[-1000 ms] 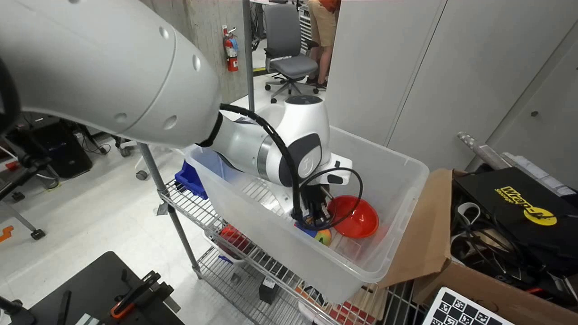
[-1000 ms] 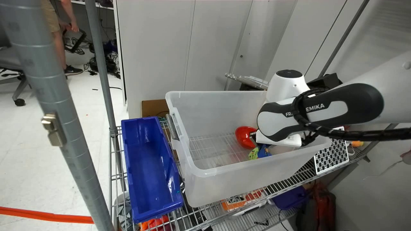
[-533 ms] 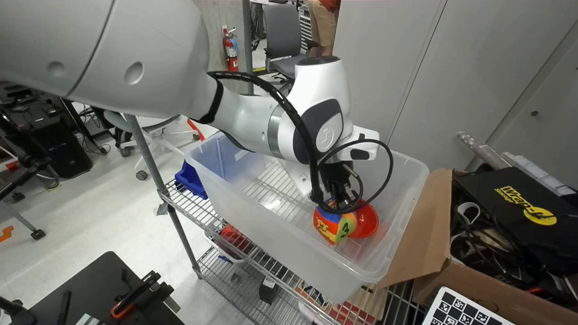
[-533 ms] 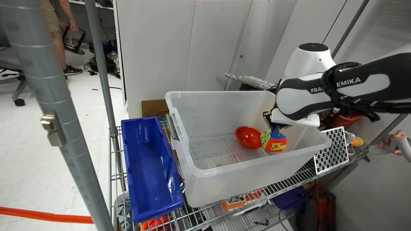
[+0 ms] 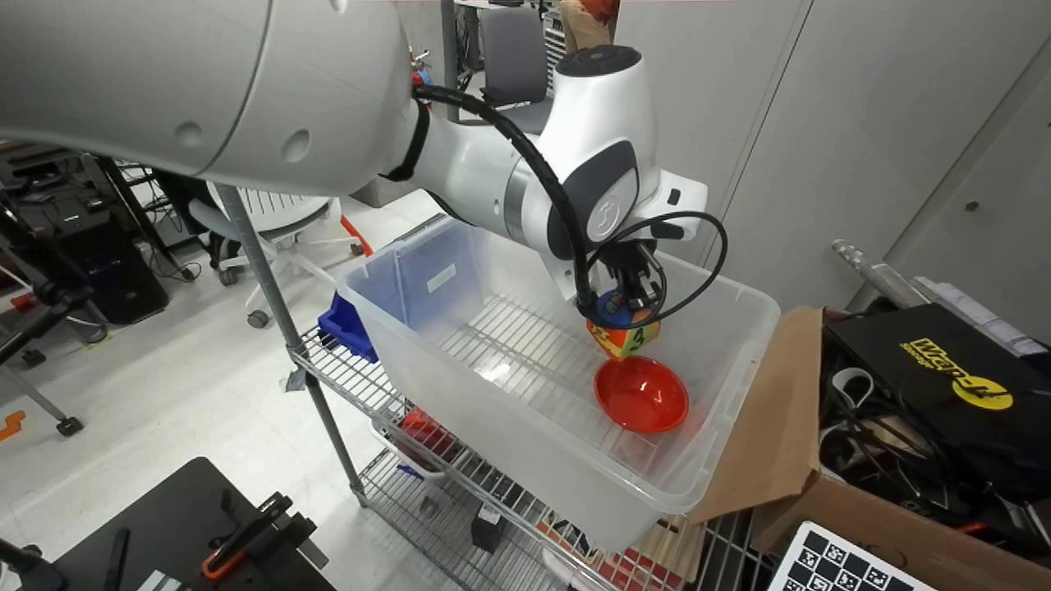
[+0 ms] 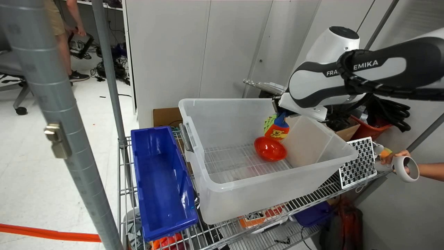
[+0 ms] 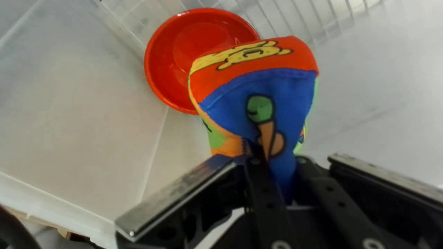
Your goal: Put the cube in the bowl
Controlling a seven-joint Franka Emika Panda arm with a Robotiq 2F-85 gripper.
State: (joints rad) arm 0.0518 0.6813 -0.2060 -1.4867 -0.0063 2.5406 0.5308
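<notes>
gripper [image 7: 278,162] is pinching the cube [image 7: 258,86] by its blue end; cube is hanging below it, in the air. bowl [image 7: 178,57] is showing up-left past the cube in the wrist view, partly covered, so cube is probably needing a short shift that way before release. 1 translucent bin [image 6: 256,197] is holding the bowl, nothing showing inside bowl; 1 blue bin [image 6: 161,173] is standing beside.
</notes>
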